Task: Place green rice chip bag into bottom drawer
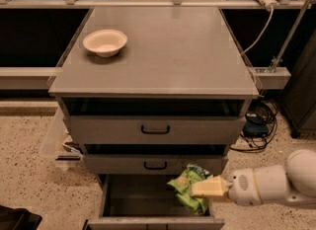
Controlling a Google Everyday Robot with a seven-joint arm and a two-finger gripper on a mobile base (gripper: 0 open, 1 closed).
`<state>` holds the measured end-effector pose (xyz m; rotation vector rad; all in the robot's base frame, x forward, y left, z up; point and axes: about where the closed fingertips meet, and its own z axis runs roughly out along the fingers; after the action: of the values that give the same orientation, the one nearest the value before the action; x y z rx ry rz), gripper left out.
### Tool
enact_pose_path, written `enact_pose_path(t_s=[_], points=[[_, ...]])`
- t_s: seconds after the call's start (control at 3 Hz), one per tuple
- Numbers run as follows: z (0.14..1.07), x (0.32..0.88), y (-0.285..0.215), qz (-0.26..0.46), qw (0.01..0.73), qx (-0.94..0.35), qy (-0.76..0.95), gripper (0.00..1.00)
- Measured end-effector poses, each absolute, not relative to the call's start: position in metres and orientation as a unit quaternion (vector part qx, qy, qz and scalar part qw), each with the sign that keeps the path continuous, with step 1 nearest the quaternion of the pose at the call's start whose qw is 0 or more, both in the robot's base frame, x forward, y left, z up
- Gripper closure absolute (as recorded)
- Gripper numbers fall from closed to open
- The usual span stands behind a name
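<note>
The green rice chip bag is a crinkly green foil bag held over the right part of the open bottom drawer. My gripper reaches in from the right on a white arm and is shut on the bag, its cream fingers clamped on the bag's right side. The bag hangs just inside the drawer's opening, above its dark floor. The drawer is pulled out, and its front rim shows at the bottom edge of the view.
A cream bowl sits on the grey cabinet top at the back left. Two upper drawers with black handles are closed. Cables lie on the speckled floor to the right.
</note>
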<state>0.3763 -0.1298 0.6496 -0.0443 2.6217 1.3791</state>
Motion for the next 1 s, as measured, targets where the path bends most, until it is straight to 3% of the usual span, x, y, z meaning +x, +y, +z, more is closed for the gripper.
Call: enact_pose_path(t_s=[0.33,1.0], points=[[0.586,0.363,-0.104,0.500,0.035,0.001,0.865,1.00],[0.571,0.359,-0.095,0.516,0.023,0.005,0.856,1.00]])
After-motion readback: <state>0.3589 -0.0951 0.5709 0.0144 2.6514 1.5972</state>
